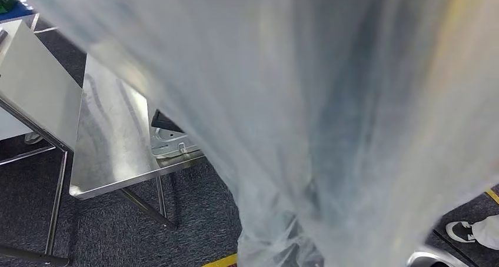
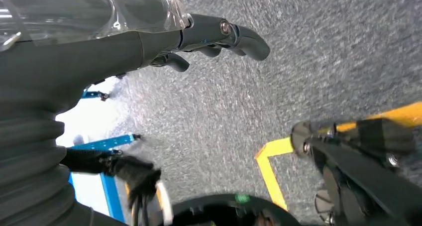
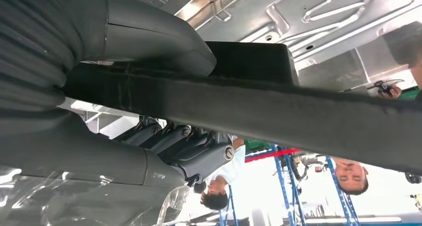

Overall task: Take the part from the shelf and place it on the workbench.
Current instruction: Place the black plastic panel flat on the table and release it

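The part is a stamped silver metal sheet [image 3: 318, 32] with a separate thick black bar held above it. My right hand [image 3: 99, 146] grips that bar, its thumb [image 3: 149, 34] on one side and its fingers [image 3: 199, 154] on the other. In the head view a corner of the part [image 1: 170, 142] peeks out on top of the shiny metal workbench [image 1: 112, 132], under my plastic-wrapped right arm [image 1: 329, 132], which blocks most of the picture. My left hand [image 2: 149, 42] hangs over the grey carpet, its fingers [image 2: 234, 34] loosely extended and holding nothing.
A white table [image 1: 35, 84] stands left of the workbench. Yellow floor tape [image 1: 220, 260] runs across the carpet, and a person's shoe [image 1: 462, 230] is at the lower right. People and blue shelf frames [image 3: 283, 186] stand in the background of the right wrist view.
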Available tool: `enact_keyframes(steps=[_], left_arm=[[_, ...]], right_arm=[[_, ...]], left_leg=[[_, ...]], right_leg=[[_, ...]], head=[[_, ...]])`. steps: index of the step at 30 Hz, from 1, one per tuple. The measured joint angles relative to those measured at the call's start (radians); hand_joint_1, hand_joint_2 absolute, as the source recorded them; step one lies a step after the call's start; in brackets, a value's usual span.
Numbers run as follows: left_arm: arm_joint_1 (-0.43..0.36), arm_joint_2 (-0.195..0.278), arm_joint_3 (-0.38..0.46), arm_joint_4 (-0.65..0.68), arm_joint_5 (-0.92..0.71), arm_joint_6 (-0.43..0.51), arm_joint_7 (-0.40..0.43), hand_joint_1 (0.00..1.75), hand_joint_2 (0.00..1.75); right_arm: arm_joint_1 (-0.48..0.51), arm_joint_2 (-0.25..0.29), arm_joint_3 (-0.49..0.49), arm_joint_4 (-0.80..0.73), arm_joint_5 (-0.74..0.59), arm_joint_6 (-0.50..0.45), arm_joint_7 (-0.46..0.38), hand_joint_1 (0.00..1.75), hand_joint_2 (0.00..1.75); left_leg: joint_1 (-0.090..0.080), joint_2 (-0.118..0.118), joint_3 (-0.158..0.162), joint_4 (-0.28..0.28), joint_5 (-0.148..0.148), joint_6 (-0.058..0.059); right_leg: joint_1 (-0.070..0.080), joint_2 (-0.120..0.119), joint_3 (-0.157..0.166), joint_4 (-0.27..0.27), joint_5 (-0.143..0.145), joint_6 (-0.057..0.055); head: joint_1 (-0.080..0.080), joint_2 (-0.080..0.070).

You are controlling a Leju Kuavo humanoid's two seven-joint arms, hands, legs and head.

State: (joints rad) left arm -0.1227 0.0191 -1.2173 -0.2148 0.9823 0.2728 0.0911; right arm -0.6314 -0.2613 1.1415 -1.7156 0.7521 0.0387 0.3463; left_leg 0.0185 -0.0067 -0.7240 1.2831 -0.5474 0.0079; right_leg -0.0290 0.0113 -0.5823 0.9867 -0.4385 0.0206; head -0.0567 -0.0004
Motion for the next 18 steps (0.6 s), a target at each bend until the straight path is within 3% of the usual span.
enact_keyframes(steps=[1,2,4,5,6,10,12,14,15,16,18], left_arm=[[0.000,0.000,0.000,0.000,0.000,0.000,0.001,0.00,1.75],[0.000,0.000,0.000,0.000,0.000,0.000,0.001,0.00,1.75],[0.000,0.001,0.000,0.000,0.000,-0.001,0.002,0.00,1.75],[-0.001,0.002,0.000,0.000,0.000,-0.002,0.002,0.00,1.75],[-0.001,0.002,0.000,0.000,-0.001,-0.002,0.002,0.00,1.75],[0.000,0.002,0.000,0.000,-0.001,-0.002,0.001,0.00,1.75],[0.000,0.001,0.000,0.000,-0.001,-0.002,0.000,0.00,1.75],[-0.001,0.001,0.000,0.000,-0.001,-0.003,0.000,0.00,1.75],[-0.001,0.000,0.000,0.000,-0.001,-0.003,0.000,0.00,1.75],[0.001,-0.001,0.000,0.000,-0.001,-0.003,0.000,0.00,1.75],[0.002,-0.002,0.000,0.000,-0.001,-0.003,0.000,0.00,1.75]], right_arm=[[0.000,-0.002,0.000,0.000,0.000,0.008,0.001,1.75,1.75],[-0.001,-0.003,0.000,0.000,0.001,0.017,0.001,1.75,1.75],[-0.007,-0.006,0.000,0.000,0.002,0.035,0.003,1.75,1.75],[-0.011,-0.008,0.000,0.000,0.002,0.042,0.003,1.75,1.75],[-0.014,-0.010,0.000,0.000,0.001,0.048,0.002,1.75,1.75],[-0.021,-0.014,0.001,0.000,-0.005,0.056,-0.001,1.75,1.75],[-0.027,-0.015,0.002,0.001,-0.006,0.057,-0.003,1.75,1.75],[-0.030,-0.016,0.003,0.002,-0.005,0.059,-0.005,1.75,1.75],[-0.029,-0.017,0.004,0.003,-0.003,0.059,-0.006,1.75,1.75],[-0.029,-0.017,0.005,0.004,-0.002,0.060,-0.007,1.75,1.75],[-0.030,-0.018,0.007,0.007,0.000,0.060,-0.008,1.75,1.75]], left_leg=[[-0.002,0.000,-0.004,-0.006,0.019,0.004],[-0.005,0.000,0.013,-0.055,0.057,0.012],[-0.015,0.001,0.078,-0.206,0.137,0.034],[-0.021,0.003,0.103,-0.265,0.158,0.041],[-0.025,0.004,0.117,-0.298,0.165,0.044],[-0.025,0.005,0.133,-0.325,0.160,0.045],[-0.019,0.004,0.145,-0.335,0.160,0.052],[-0.019,0.004,0.150,-0.336,0.156,0.058],[-0.018,0.003,0.153,-0.336,0.153,0.058],[-0.017,0.002,0.156,-0.335,0.150,0.057],[-0.012,-0.003,0.167,-0.332,0.140,0.048]], right_leg=[[0.002,0.000,0.004,0.000,-0.003,-0.001],[0.004,0.001,0.010,0.000,-0.006,-0.001],[0.008,0.002,0.022,-0.001,-0.015,0.001],[0.010,0.003,0.026,-0.001,-0.019,0.003],[0.010,0.003,0.027,-0.002,-0.022,0.006],[0.008,-0.001,0.028,0.009,-0.039,0.026],[0.009,-0.003,-0.014,0.099,-0.086,0.030],[0.009,-0.004,-0.092,0.241,-0.141,0.034],[0.008,-0.004,-0.121,0.285,-0.147,0.037],[0.007,-0.004,-0.133,0.293,-0.133,0.039],[0.002,-0.005,-0.096,0.189,-0.055,0.045]], head=[[0.000,0.000],[0.000,0.000],[0.000,0.000],[0.000,0.000],[0.001,0.000],[0.001,0.000],[0.003,0.000],[0.005,0.000],[0.005,0.000],[0.005,0.000],[0.005,0.000]])
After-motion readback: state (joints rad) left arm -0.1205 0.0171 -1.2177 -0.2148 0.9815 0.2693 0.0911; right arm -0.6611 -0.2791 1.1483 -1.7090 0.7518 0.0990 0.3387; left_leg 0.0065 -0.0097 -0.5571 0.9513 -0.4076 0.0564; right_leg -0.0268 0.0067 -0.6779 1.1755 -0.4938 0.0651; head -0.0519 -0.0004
